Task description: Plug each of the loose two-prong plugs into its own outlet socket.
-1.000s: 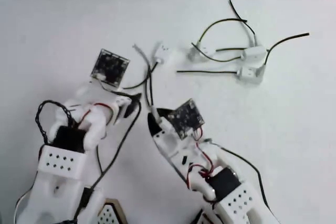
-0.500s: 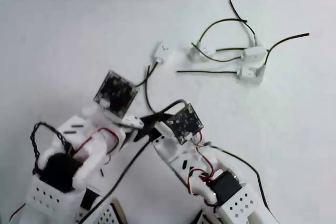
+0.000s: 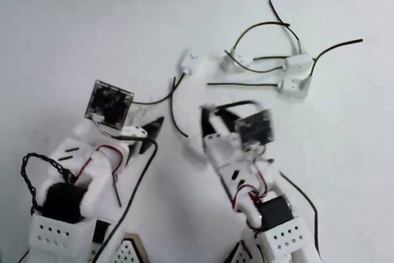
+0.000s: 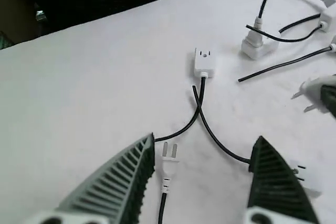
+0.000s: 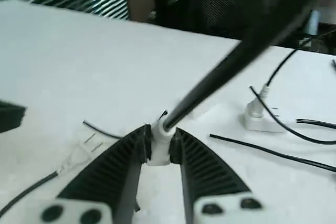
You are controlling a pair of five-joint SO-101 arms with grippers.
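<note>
Gripping one white plug (image 5: 159, 148) by its body, my right gripper (image 5: 160, 131) is clenched on it near the lone socket (image 4: 203, 60), on the arms' side of it. I judge the hold sits that far back so the two prongs stay free to meet the slots. In the left wrist view those prongs appear to point across the table (image 4: 79, 93) rather than at the lone socket, so I expect it needs turning first. Its black cord (image 5: 226, 61) rises out of the jaws and crosses the right wrist camera, which could hide the slots from me.

A second plug (image 4: 169, 156) lies flat, also on the arms' side of the lone socket, with its prongs aimed roughly toward it. My left gripper (image 4: 205, 140) hangs over it with the jaws spread wide and nothing in them. The second plug sits close to one finger rather than centred, probably a staging spot for a pick.

Both plugs are small and white, with thin metal prongs and thin black leads. The lone socket is a small white block, slots up, with dark leads trailing toward the arms. To the right of it lie other sockets (image 3: 295, 63) among looping wires, and one more lies on the arms' side of it, by my right gripper.
</note>
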